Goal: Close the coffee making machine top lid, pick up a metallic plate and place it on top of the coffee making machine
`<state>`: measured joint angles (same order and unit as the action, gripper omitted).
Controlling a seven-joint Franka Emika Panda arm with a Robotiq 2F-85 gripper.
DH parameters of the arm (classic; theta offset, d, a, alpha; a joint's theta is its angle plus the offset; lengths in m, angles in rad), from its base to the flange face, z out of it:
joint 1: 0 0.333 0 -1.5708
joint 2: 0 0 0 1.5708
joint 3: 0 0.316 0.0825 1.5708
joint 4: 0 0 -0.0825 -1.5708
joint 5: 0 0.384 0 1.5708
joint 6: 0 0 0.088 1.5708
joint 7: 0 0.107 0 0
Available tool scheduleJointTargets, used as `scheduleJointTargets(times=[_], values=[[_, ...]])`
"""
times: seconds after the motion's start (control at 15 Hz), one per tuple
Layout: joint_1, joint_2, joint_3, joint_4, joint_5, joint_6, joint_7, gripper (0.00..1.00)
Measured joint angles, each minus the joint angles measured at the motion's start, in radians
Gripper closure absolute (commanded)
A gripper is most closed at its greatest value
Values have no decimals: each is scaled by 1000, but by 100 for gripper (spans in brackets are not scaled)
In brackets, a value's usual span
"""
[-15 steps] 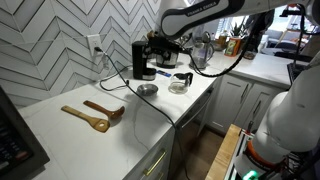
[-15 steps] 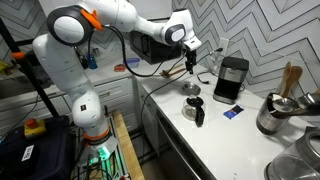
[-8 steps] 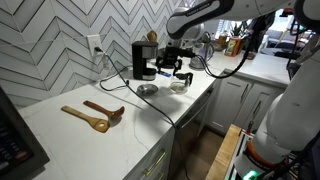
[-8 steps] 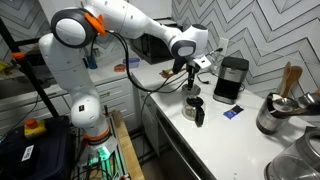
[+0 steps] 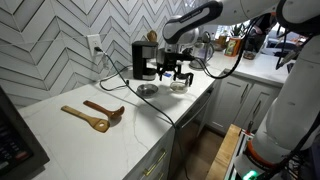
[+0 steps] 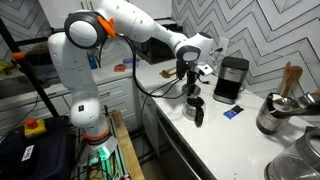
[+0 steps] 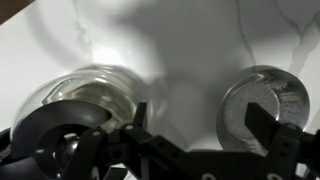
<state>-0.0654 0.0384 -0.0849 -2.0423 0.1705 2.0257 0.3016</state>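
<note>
The black coffee making machine (image 5: 143, 60) stands at the back of the white counter, and it also shows in an exterior view (image 6: 232, 78). Its top lid (image 5: 143, 45) lies flat. The metallic plate (image 5: 147, 90) lies in front of it. In the wrist view the plate (image 7: 262, 100) is at the right and a glass carafe (image 7: 75, 108) at the left. My gripper (image 7: 205, 125) is open and empty, hovering low over the counter between them, with one fingertip (image 7: 270, 125) over the plate. It shows in both exterior views (image 5: 176, 74) (image 6: 190, 82).
The glass carafe (image 5: 180, 85) stands right of the plate, near the counter's front edge. Two wooden spoons (image 5: 92, 115) lie further along the counter. A power cord (image 5: 118, 72) runs from the wall outlet. Metal pots (image 6: 272, 115) and a small blue item (image 6: 231, 113) lie beyond the machine.
My arm has swung away from the coffee machine's top and come down toward the counter over the carafe and the plate. The gripper stays open.
</note>
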Motion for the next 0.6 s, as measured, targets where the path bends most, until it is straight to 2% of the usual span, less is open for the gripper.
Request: scheduleJointTargets(times=[0.6], values=[[19,97,18,44,-54,64,0,0]])
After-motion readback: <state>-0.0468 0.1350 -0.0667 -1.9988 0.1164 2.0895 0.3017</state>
